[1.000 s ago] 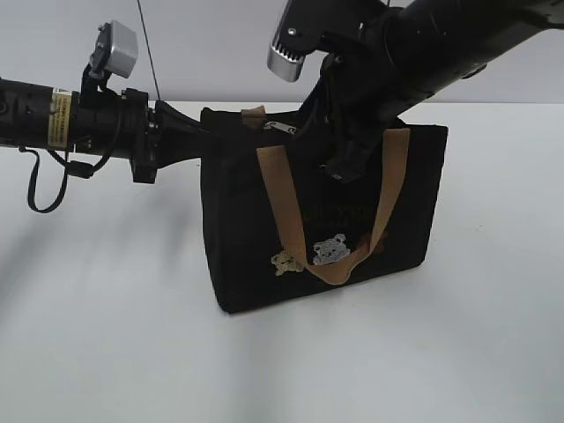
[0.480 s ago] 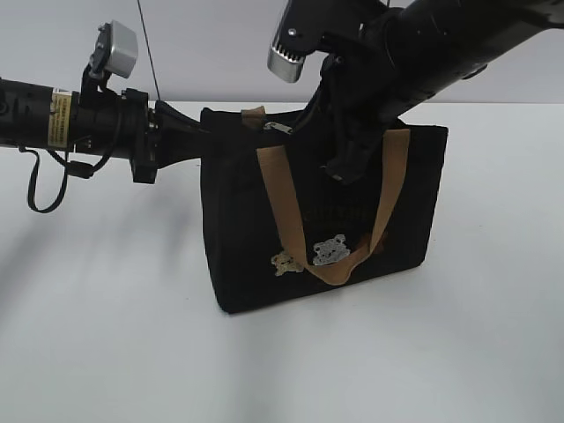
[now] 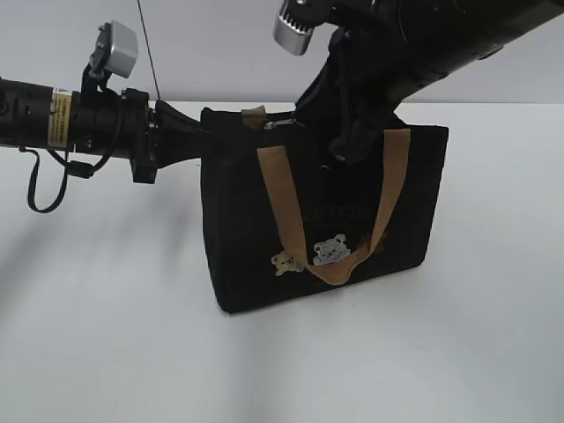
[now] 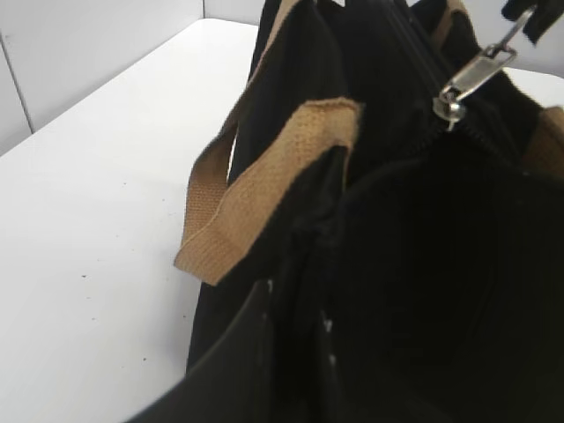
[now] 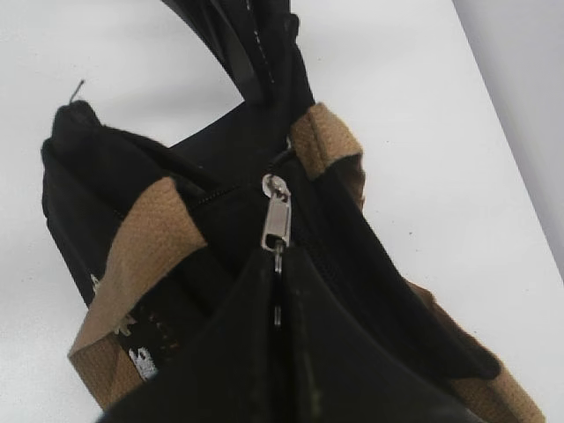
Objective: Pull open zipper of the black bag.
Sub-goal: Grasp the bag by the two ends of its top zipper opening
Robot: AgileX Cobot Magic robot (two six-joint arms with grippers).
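Right tool (image 5: 278, 286) pinching zipper (image 5: 276, 218) pull ring, ring mostly hidden

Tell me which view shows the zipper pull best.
The right wrist view: the silver zipper pull sits centred, its end pinched in the shut right gripper. The left wrist view shows it at the top right edge, stretched taut. The exterior view shows only a small glint.

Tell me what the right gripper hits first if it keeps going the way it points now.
Little free travel: the right gripper, shut on the zipper pull, points at the slider, so it would probably press into the black bag top at the zipper line.
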